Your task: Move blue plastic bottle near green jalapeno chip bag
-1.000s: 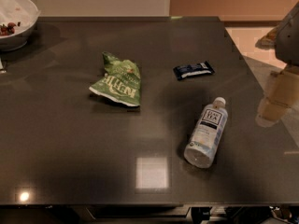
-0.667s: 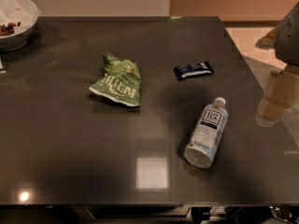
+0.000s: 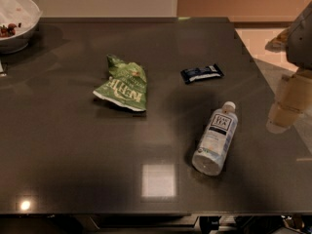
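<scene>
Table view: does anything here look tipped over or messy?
Yes. The bottle lies on its side at front right, cap on. The chip bag to its left is crumpled. Nothing looks spilled. The gripper hangs off the table's right edge, away from both.

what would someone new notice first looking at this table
The green jalapeno chip bag stands out, crumpled left of centre on the dark table. The blue plastic bottle lies on its side toward the front right, cap pointing away. A small dark blue wrapper lies farther back, and the gripper hangs at the right edge, apart from the bottle.
</scene>
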{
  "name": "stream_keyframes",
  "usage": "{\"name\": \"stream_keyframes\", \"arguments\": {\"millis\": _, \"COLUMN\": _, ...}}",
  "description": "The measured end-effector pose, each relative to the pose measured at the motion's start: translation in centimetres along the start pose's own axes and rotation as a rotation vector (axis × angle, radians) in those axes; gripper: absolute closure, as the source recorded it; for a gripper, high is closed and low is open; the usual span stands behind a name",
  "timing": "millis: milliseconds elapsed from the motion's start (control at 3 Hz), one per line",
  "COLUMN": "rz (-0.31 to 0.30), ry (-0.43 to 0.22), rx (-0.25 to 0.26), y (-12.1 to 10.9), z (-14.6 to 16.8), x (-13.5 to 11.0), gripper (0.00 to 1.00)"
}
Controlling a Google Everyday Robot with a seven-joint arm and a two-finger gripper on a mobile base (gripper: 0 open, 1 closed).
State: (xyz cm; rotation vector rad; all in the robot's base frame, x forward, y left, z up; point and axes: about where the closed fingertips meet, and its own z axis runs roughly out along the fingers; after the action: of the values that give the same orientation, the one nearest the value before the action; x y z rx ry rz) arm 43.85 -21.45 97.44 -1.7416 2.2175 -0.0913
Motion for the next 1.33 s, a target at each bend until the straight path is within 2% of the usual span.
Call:
{"name": "stream_keyframes", "arguments": {"millis": 333, "rz": -0.155, "ry": -0.055, "rx": -0.046, "y": 0.8, "z": 2.1, "x": -1.8, "gripper": 0.00}}
{"name": "stream_keyframes", "arguments": {"millis": 1000, "rz": -0.550, "ry": -0.178, "rx": -0.163, "y": 3.7, "z": 7.6, "x": -5.2, "gripper": 0.00}}
{"name": "stream_keyframes", "arguments": {"millis": 1333, "rz": -0.699, "ry": -0.190, "rx": -0.211, "y": 5.0, "z": 10.0, "x": -5.7, "gripper": 0.00}}
